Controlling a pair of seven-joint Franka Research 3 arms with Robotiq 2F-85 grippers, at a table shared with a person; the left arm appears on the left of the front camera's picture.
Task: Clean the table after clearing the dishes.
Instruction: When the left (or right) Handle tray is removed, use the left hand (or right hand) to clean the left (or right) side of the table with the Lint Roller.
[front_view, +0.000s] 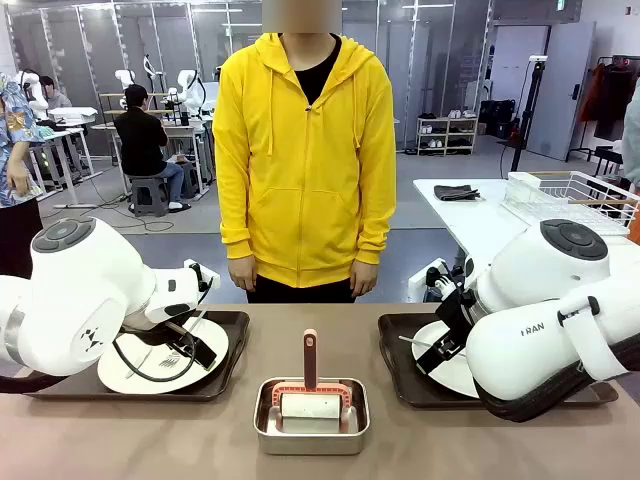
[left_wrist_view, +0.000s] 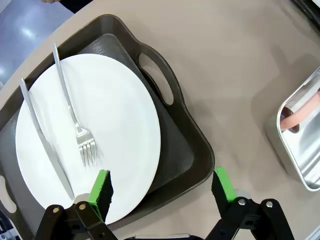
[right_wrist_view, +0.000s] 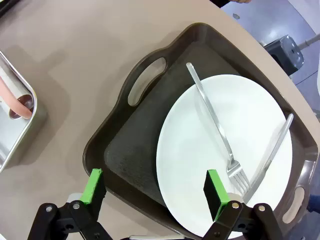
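Two sets of dishes lie on the taupe table (front_view: 310, 330). In the left wrist view, a white plate (left_wrist_view: 110, 115) carries a fork (left_wrist_view: 75, 120) and a knife (left_wrist_view: 42, 140) in a dark brown tray (left_wrist_view: 175, 145). My left gripper (left_wrist_view: 161, 187) hovers open above that tray's corner, one pad over the plate and the other past the rim. The right wrist view has the second plate (right_wrist_view: 200, 140), fork (right_wrist_view: 215, 125) and knife (right_wrist_view: 272, 150) in their tray (right_wrist_view: 135, 145). Above it my right gripper (right_wrist_view: 155, 189) is open and holds nothing. In front, left gripper (front_view: 195, 345), right gripper (front_view: 445, 345).
A small steel pan (front_view: 311, 415) with a pink-handled roller (front_view: 310, 362) stands at the table's near middle, between the trays. A person in a yellow hoodie (front_view: 300, 150) stands at the far edge, hands hanging down. A white table (front_view: 480, 220) with a wire basket stands behind on the right.
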